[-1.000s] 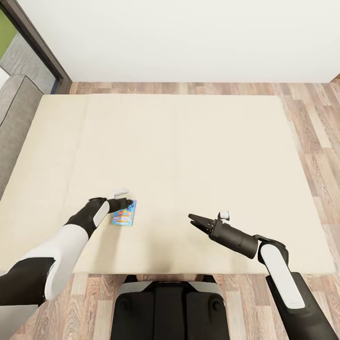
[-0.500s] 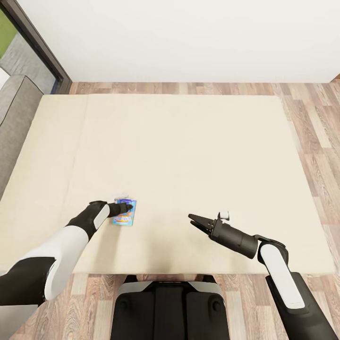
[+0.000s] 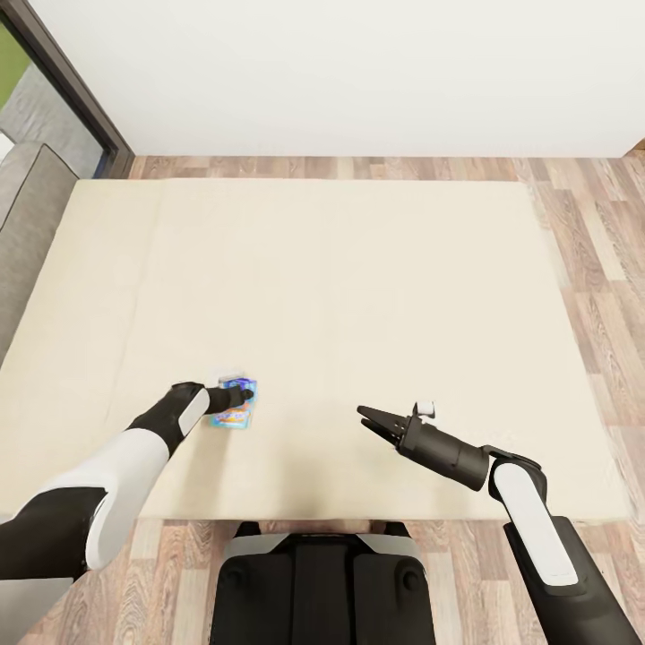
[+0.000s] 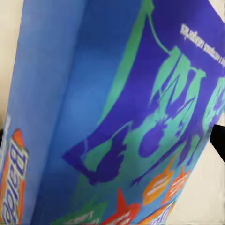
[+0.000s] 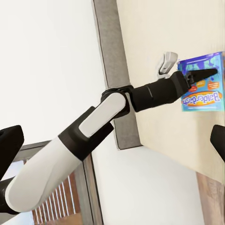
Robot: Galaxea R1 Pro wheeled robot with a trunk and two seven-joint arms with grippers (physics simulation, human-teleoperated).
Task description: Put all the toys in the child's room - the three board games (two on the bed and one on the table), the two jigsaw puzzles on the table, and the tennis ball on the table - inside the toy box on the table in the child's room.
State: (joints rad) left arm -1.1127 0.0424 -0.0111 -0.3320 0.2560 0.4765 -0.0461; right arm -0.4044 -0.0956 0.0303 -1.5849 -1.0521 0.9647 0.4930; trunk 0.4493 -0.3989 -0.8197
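A small blue board game box (image 3: pixel 235 412) with colourful print sits near the front left of the cream bed (image 3: pixel 358 269), tipped up on one edge. My left gripper (image 3: pixel 244 392) is shut on the board game. In the left wrist view the box's blue face (image 4: pixel 112 112) is pressed close to the camera. The right wrist view looks across at the box (image 5: pixel 202 93) and the left gripper (image 5: pixel 206 74) holding its top. My right gripper (image 3: pixel 365 419) hovers open and holds nothing over the bed's front right, its fingertips (image 5: pixel 9 140) spread wide apart.
Wooden floor (image 3: pixel 600 224) runs behind and to the right of the bed. A grey panel (image 3: pixel 22 224) borders the bed's left side, beside a dark-framed window (image 3: pixel 63 85). My base (image 3: pixel 322 582) stands against the bed's front edge.
The left wrist has rolled over and dropped onto the board game. Its fingers have closed on the box, which has tipped up from lying flat. The right arm has stayed still.
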